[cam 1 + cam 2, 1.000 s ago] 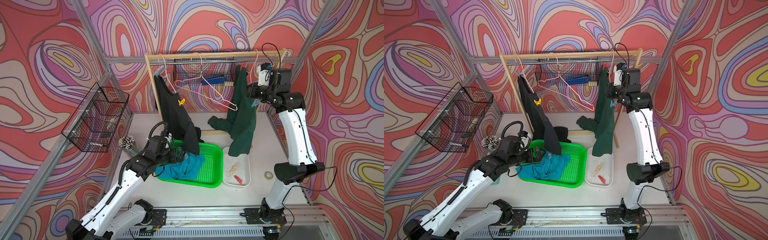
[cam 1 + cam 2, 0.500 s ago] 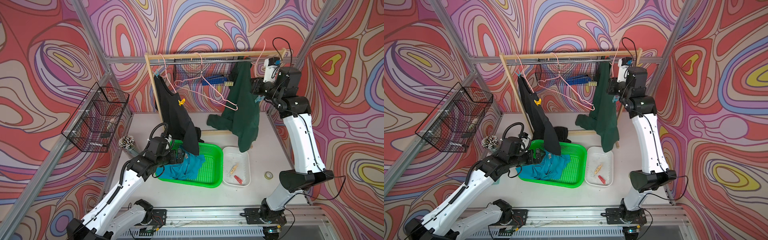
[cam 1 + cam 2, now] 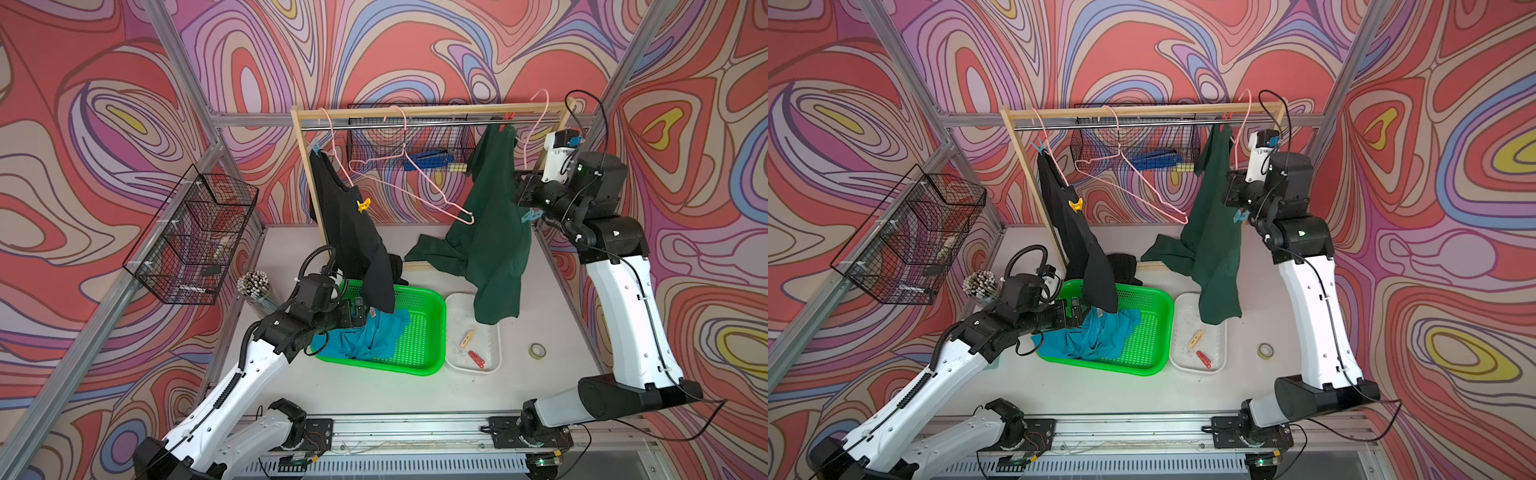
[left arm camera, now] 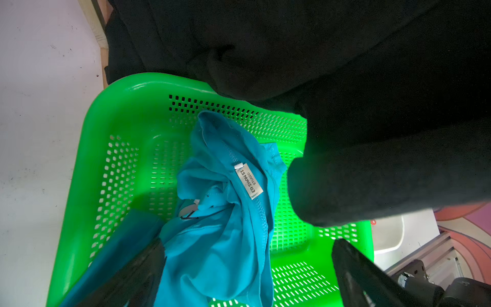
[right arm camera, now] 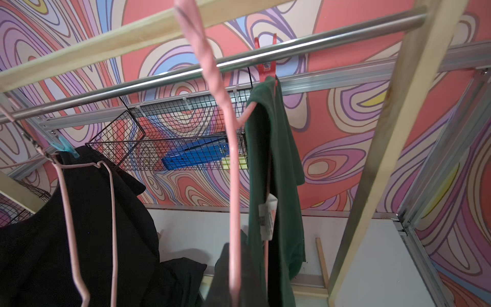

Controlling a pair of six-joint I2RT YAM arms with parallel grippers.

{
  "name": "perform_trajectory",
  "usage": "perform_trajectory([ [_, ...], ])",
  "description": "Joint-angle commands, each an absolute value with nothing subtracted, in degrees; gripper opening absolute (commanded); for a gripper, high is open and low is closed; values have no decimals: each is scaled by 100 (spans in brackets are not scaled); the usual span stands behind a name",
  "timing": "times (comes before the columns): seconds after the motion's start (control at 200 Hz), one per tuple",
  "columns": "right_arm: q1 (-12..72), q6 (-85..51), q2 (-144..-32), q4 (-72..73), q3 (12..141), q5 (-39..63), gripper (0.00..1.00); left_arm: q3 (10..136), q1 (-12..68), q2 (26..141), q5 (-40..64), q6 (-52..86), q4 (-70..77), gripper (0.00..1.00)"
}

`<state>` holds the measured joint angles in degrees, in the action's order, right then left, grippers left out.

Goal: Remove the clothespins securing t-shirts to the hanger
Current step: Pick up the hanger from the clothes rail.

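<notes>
Our right gripper (image 3: 519,193), fingers pressed shut, has shifted — the light-blue clothespin (image 3: 531,215) just below them still grips the green t-shirt (image 3: 494,249), so we likely retry; left gripper (image 4: 247,242) gapes wide.

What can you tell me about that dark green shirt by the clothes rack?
The dark green t-shirt is limp, matte cloth, hanging bunched and lopsided from a pink hanger held off the rail by the right gripper. A red clothespin pinches its top by the rail; a light blue clothespin sits at its side edge. A white label shows inside. One part trails onto the table; its lowest hem hangs over the white tray.
</notes>
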<state>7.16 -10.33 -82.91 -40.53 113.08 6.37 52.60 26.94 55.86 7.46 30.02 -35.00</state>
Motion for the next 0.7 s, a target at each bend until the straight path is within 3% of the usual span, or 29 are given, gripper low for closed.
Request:
perform_trajectory([
  [0.0, 699, -1011, -7884, -3900, 11117, 584, 0, 5315, 2654, 5516, 686, 3012, -3659, 100],
  [0.391, 697, -989, -7338, -4701, 10241, 898, 0, 5492, 2648, 5445, 510, 3091, -3814, 100],
  [0.536, 699, -1145, -6676, -4194, 9870, 1343, 0, 5461, 2650, 5297, 486, 3160, -3841, 100],
  [0.696, 698, -1224, -6243, -4252, 10258, 1564, 0, 5405, 2654, 5193, 443, 3191, -3841, 100],
])
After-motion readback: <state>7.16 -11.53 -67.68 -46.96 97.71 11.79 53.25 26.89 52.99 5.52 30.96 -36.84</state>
